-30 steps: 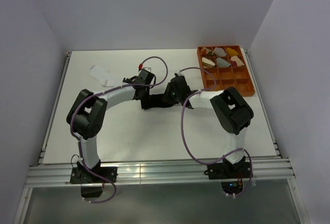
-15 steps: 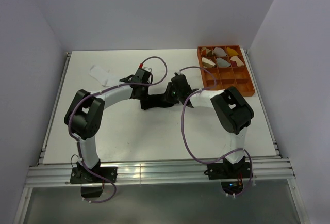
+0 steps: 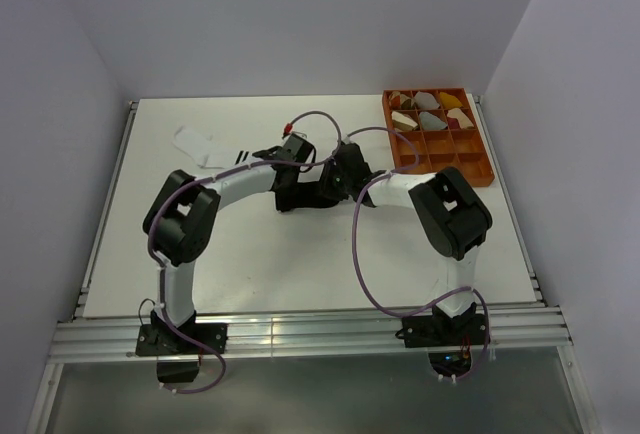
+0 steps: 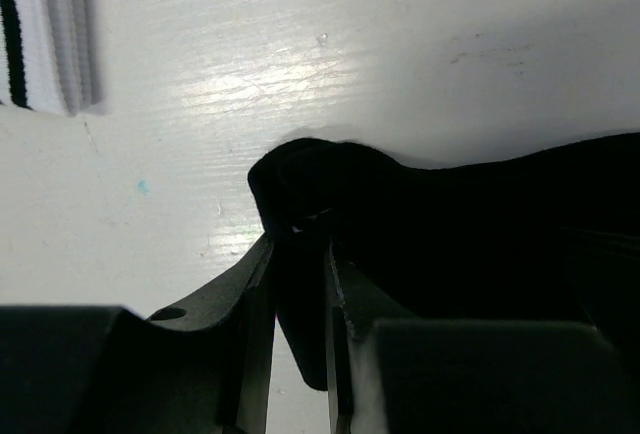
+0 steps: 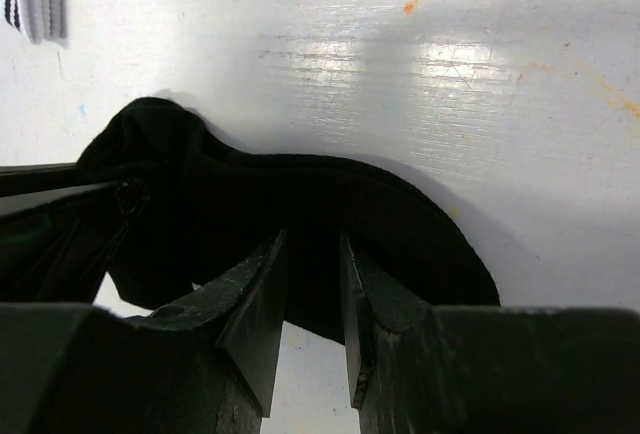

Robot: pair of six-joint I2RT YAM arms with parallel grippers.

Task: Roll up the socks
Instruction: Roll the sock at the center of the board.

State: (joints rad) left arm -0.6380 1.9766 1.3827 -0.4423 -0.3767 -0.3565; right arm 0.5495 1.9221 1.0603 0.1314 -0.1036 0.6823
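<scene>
The black sock [image 3: 300,197] lies bunched on the white table between the two arms. My left gripper [image 3: 289,184] is shut on one end of it; in the left wrist view a fold of the black sock [image 4: 450,214] sits pinched in the left gripper [image 4: 298,246]. My right gripper [image 3: 326,186] is part open at the sock's other part, the black sock [image 5: 400,214] arching up from the right gripper [image 5: 313,246]. The white sock [image 3: 195,144] lies flat at the back left, its striped cuff [image 4: 45,34] apart from both grippers.
An orange compartment tray [image 3: 470,162] stands at the back right, with several rolled bundles [image 3: 430,109] in its far rows. White walls enclose the table on three sides. The purple cables loop over both arms.
The left arm has swung right, bringing its wrist closer to the right gripper. The black sock between them is more bunched. The right arm has barely moved.
</scene>
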